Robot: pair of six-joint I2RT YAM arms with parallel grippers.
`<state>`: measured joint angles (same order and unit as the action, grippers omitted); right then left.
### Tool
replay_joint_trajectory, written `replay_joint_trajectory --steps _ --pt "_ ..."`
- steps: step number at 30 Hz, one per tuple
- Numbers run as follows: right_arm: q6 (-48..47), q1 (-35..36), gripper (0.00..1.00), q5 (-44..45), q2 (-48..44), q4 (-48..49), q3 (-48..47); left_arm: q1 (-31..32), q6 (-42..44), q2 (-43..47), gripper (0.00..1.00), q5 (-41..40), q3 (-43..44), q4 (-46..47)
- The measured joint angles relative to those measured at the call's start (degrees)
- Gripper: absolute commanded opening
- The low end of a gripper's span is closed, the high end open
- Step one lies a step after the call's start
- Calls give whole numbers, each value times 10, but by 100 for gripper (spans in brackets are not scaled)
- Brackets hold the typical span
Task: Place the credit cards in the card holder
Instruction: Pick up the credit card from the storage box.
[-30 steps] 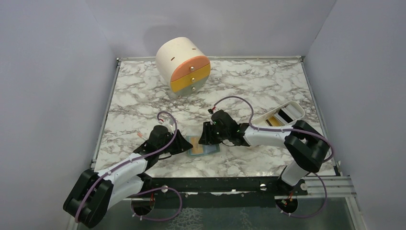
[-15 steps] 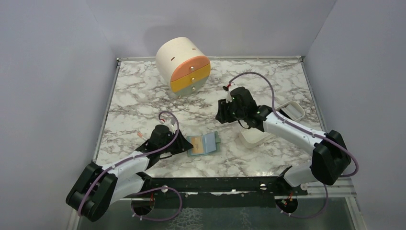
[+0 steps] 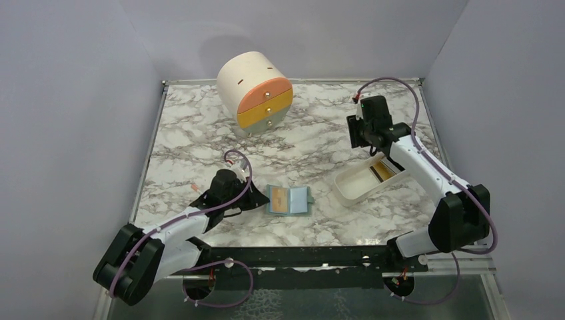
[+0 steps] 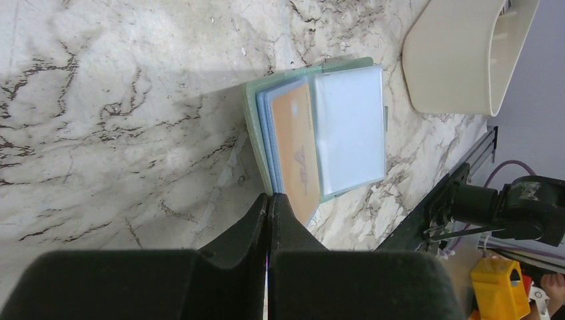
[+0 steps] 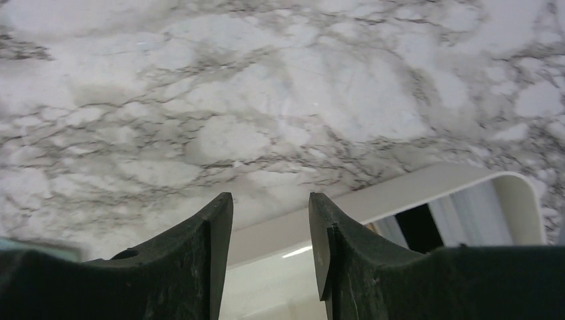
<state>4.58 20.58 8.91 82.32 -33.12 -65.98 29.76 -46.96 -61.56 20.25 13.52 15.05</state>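
Tray (image 3: 346,191): long and white, sitting on the marble table (image 3: 200,133).
Card holder (image 3: 290,199): green, lying open and flat, near the tray on its left side.
Orange card (image 4: 296,147): tucked inside the card holder.
Other cards (image 3: 383,170): lying in the tray toward its far end. I can see black, tan and pale ones.
Left gripper (image 4: 270,200): closed tight with the card holder's edge in it. Its tips are on the side away from the tray.
Right gripper (image 5: 270,200): jaws apart, nothing between them, hanging by the tray's far end.
Drawer box (image 3: 256,90): round and cream, well apart from the tray, far back on its left.
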Motion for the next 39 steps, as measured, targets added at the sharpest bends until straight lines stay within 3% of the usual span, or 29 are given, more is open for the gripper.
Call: replay_joint_trajectory --steps 10,25,39 --pt "-91 -94 50 103 11 -25 30 0 14 -22 0 16 11 -2" --pt "-200 -97 55 113 -4 -13 129 0 17 -29 0 27 22 -2" --pt "-257 -99 52 202 15 118 192 0 12 -1 0 29 22 -3"
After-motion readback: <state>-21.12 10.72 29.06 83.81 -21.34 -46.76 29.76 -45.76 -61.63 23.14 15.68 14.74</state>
